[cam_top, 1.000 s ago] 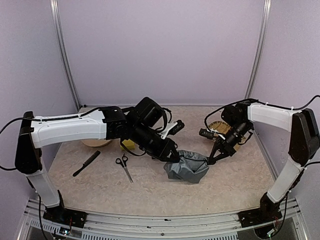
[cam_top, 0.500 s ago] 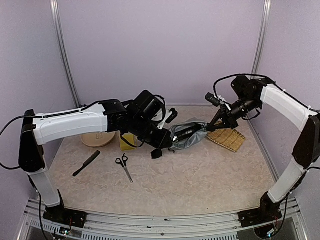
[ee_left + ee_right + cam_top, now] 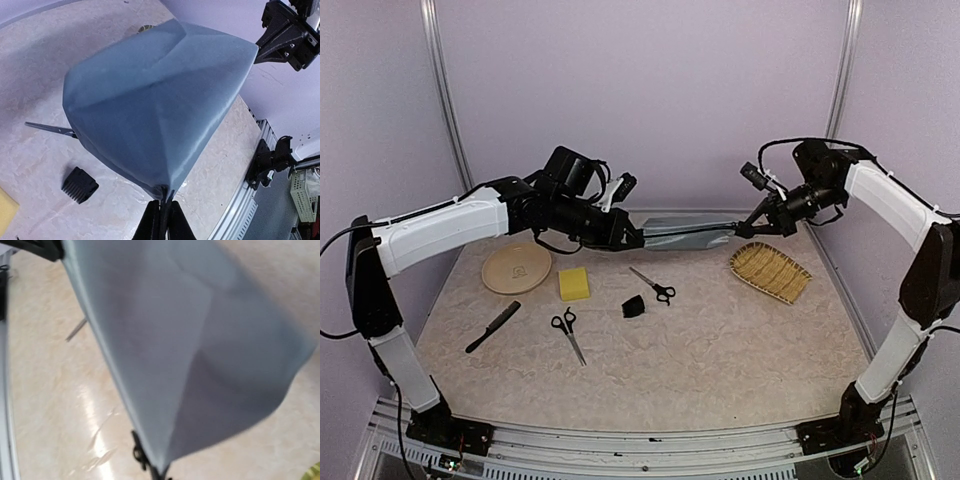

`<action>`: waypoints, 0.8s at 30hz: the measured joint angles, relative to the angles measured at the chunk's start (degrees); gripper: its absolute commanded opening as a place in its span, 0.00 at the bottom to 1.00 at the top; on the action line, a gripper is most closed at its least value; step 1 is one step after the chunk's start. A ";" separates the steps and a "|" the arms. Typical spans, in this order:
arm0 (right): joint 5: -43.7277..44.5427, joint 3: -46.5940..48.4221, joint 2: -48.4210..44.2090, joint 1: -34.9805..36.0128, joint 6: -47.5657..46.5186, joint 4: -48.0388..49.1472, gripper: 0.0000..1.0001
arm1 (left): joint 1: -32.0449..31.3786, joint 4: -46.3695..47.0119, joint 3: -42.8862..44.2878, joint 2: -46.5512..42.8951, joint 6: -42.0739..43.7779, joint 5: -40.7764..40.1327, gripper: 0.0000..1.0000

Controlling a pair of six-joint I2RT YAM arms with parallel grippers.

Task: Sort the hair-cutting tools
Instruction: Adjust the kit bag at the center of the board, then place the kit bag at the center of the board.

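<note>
The left gripper [image 3: 638,239] and right gripper [image 3: 750,229] clamp opposite ends of the grey pouch [image 3: 685,231], stretched at twelve o'clock; at its six lie scissors [image 3: 653,285] and black piece [image 3: 633,306], at eight second scissors [image 3: 567,331] and comb [image 3: 493,326]

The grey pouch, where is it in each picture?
Top external: grey pouch upper middle, stretched sideways.
Left wrist: centre, filling most of it.
Right wrist: fills nearly everything, blurred.
Shared landmark: small black piece, below the pouch in top and left wrist views; not in right wrist.
</note>
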 measured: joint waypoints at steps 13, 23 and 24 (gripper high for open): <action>0.35 -17.81 -4.26 7.43 -12.63 -11.08 0.00 | -4.55 0.48 -16.06 -6.67 -1.88 6.40 0.00; 0.55 -30.45 -7.93 14.14 -16.24 -12.35 0.01 | -13.62 7.63 -31.01 -11.61 -7.34 5.81 0.00; 0.79 -31.67 -7.67 14.69 -15.96 -11.89 0.01 | -14.32 8.33 -31.80 -11.61 -7.80 5.29 0.00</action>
